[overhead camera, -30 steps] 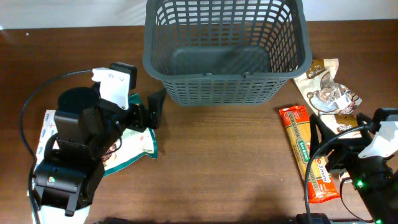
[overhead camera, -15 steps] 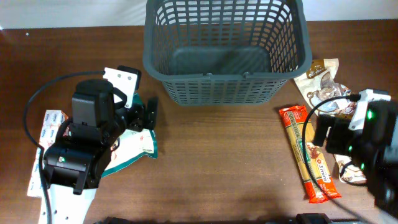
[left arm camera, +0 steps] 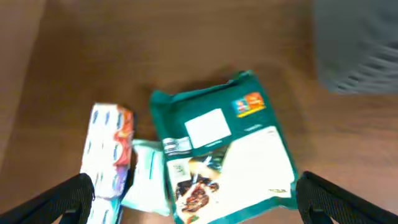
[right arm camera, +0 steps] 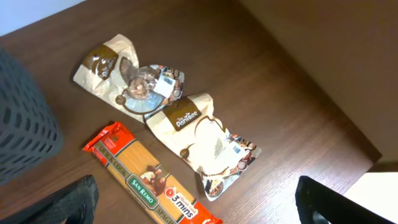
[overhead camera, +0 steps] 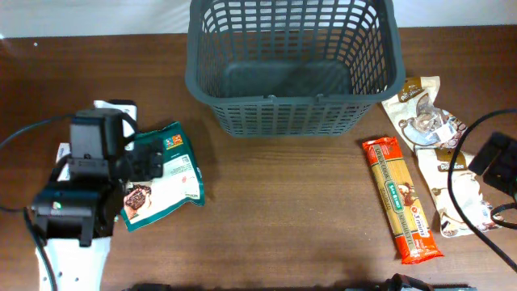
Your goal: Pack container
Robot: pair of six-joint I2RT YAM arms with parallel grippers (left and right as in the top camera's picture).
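**Basket empty at the table's far edge, both grippers spread wide**

The large dark grey plastic basket (overhead camera: 275, 100) with lattice-slotted sides stands at the far middle of the brown wooden table (overhead camera: 283, 226). Its open top faces up and its floor is bare. None of the food packets touches it.

On the left lies a green foil packet (overhead camera: 170, 174) with a white label and a picture of food, flat and turned at an angle. The left gripper (left arm camera: 196, 180) is over it with its two dark fingers (left arm camera: 59, 202) far apart at the bottom corners of the wrist view and nothing between them. Beside the green packet are a long white packet with blue print and an orange end (left arm camera: 109, 155) and a pale mint packet (left arm camera: 146, 177) tucked partly under the green one (this view is blurred, so the print cannot be read).

On the right a long orange packet of spaghetti (overhead camera: 401, 198) lies flat, its near end angled outward. Just beyond it are two beige and brown snack bags, one nearer the basket (overhead camera: 422, 109) and one nearer the front edge (overhead camera: 452, 190). The right gripper (right arm camera: 196, 183) is above this group, its fingers equally wide apart and holding nothing. A corner of the basket shows at the left edge of the right wrist view.
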